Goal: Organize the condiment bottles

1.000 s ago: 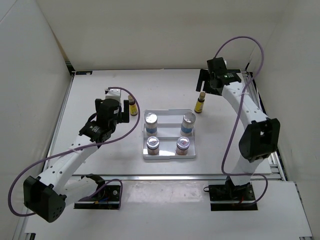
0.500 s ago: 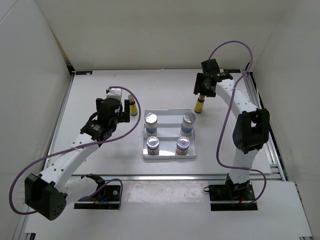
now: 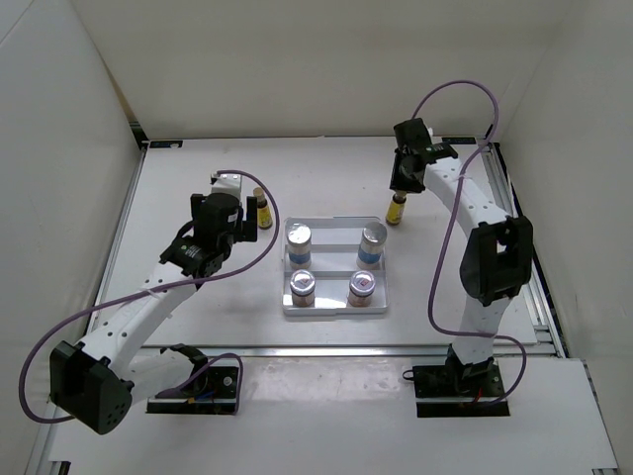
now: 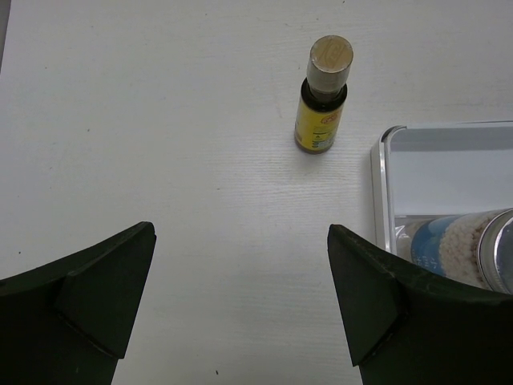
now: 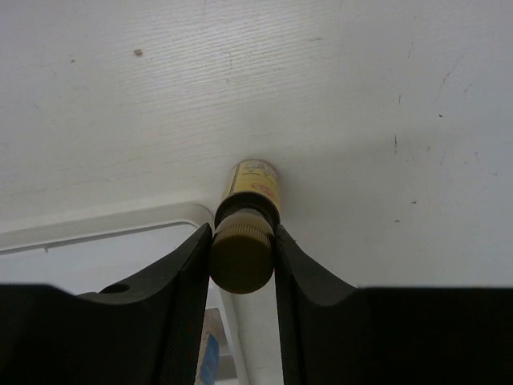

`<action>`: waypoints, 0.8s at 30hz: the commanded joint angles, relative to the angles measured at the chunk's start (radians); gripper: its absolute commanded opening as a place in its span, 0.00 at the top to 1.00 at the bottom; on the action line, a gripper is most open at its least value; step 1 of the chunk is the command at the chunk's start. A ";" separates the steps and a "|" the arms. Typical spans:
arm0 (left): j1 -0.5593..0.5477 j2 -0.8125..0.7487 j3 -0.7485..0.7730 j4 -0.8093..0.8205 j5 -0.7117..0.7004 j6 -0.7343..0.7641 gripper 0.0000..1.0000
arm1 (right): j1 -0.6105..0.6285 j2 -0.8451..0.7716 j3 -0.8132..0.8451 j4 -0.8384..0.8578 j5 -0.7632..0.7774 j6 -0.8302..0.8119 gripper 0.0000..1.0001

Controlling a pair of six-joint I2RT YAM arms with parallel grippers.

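The right gripper (image 5: 243, 265) clamps the cap of one brown bottle (image 5: 250, 186), upright, cap up, just off the tray's (image 3: 334, 311) far right corner; the left gripper (image 4: 240, 265) gapes empty, facing the other bottle (image 4: 322, 100), upright beside the far left corner.

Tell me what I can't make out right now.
Top view: the right gripper fingers are hidden under its wrist; labels on the tray jars too small to read.
Right wrist view: the right brown bottle: its cap hides the base; lifted or standing, cannot tell.
Left wrist view: blue-labelled jar cut off by the frame edge and a left finger.
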 commanded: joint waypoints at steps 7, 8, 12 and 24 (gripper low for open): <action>0.000 -0.005 0.036 0.016 -0.012 0.004 0.01 | 0.128 -0.183 0.067 -0.003 0.087 -0.048 1.00; 0.000 -0.005 0.036 0.016 -0.012 0.004 0.01 | 0.154 -0.192 0.056 -0.003 0.087 -0.048 1.00; 0.000 0.004 0.036 0.016 -0.012 0.004 0.01 | 0.199 -0.192 0.017 -0.003 0.075 -0.030 1.00; 0.000 0.013 0.036 0.016 -0.012 0.004 0.01 | 0.237 -0.115 -0.063 0.006 0.075 0.021 1.00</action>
